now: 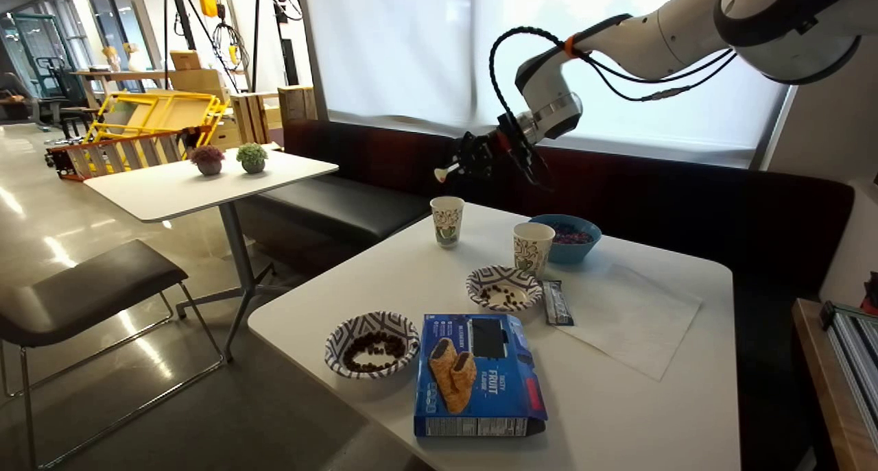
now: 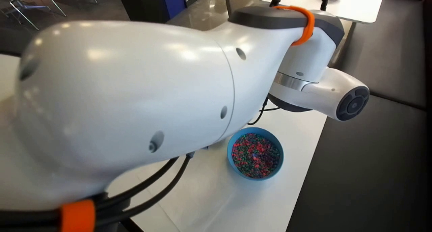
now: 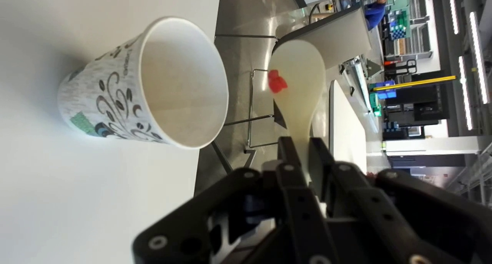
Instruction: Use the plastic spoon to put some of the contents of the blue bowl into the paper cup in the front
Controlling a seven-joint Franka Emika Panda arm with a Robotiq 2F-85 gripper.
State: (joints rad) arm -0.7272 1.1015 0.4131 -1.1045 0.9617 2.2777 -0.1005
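In the wrist view my gripper (image 3: 301, 140) is shut on the whitish plastic spoon (image 3: 303, 68), with the handle between its fingers. A small red piece (image 3: 276, 82) lies in the spoon's head. Beside the spoon a patterned paper cup (image 3: 103, 95) stands on the table, its visible inside bare. An exterior view shows my gripper (image 1: 462, 162) and the spoon tip (image 1: 441, 175) raised above a paper cup (image 1: 448, 223). Another paper cup (image 1: 530, 248) stands nearer the blue bowl (image 1: 575, 253). Small red, green and dark bits fill the blue bowl (image 2: 261, 131).
Two patterned dishes, the smaller dish (image 1: 479, 287) and the larger dish (image 1: 343, 363), hold dark round bits. A blue box (image 1: 473, 382) lies beside them. A wrapped bar (image 1: 558, 303) rests at the edge of a paper sheet (image 1: 634, 320). A dark bench (image 2: 371, 178) lines the table.
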